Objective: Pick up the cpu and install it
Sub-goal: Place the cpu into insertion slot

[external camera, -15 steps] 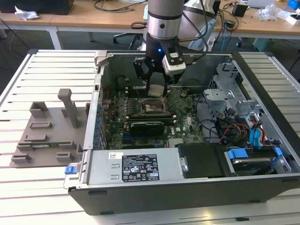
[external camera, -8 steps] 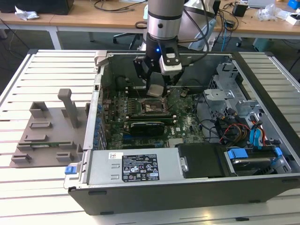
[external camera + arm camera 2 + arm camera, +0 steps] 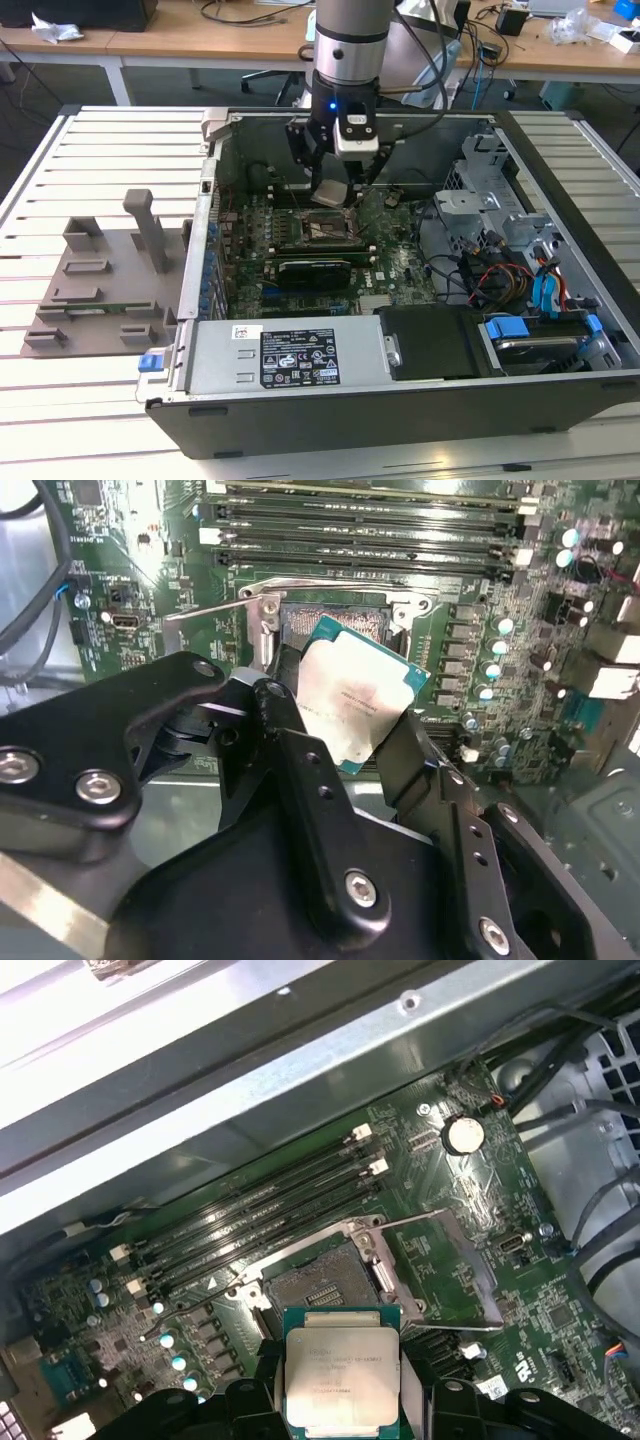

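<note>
Black fingers point(image 3: 300, 780) of the end effector point(image 3: 345, 715) pinch the cpu point(image 3: 358, 702) by two opposite edges, spread only to its width. Near-square, the chip has no clear long axis. Its silver top faces the second wrist view, tilted, over the open socket point(image 3: 320, 1285) on the motherboard point(image 3: 400, 265) inside the computer case point(image 3: 400, 410).

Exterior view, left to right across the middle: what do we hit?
grey fixture → case's left wall → cpu, held in the gripper → metal drive cage → blue cables
</note>
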`<action>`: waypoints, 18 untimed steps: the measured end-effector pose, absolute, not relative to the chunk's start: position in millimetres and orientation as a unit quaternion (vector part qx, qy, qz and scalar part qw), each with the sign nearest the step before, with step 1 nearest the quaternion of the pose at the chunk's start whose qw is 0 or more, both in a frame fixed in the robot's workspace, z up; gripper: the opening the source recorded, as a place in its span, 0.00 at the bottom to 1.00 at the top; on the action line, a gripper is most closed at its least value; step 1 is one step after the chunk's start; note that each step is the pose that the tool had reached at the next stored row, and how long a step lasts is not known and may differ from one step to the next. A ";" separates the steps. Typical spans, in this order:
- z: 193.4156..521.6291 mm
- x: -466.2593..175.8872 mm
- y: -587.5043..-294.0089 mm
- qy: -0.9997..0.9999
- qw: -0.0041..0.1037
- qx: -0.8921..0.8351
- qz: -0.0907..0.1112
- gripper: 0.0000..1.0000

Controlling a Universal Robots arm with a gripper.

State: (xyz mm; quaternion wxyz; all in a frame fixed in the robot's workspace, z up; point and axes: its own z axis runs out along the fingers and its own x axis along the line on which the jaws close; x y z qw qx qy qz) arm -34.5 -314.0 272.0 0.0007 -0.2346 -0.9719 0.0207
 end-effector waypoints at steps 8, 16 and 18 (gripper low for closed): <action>271.9 -34.5 -314.0 -0.962 0.001 -0.274 0.021 0.55; 271.7 -34.5 -314.0 -0.950 0.002 -0.313 0.021 0.55; 271.7 -34.5 -314.0 -0.946 0.003 -0.323 0.021 0.55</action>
